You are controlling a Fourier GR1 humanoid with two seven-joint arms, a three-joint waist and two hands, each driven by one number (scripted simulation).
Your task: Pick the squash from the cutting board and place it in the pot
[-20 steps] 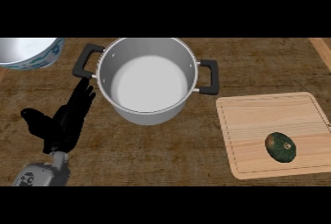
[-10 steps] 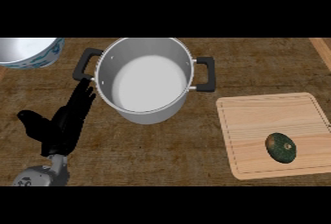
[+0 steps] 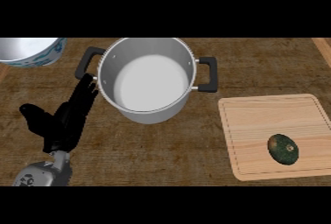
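Squash on the board, pot waiting, left hand resting beside the pot.

The dark green squash point(image 3: 283, 149) lies on the wooden cutting board point(image 3: 258, 118), at 4 o'clock on the bench point(image 3: 161, 148). The steel pot point(image 3: 147, 78) with black handles stands at 10 o'clock from the board, well apart from it. The left hand point(image 3: 65, 120) is at 8 o'clock from the pot, fingers straight and holding nothing, fingertips near its left handle. A bowl point(image 3: 29, 51) shows at the upper left edge.

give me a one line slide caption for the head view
Squash lies on the cutting board at right, steel pot stands empty, left hand rests open beside it.
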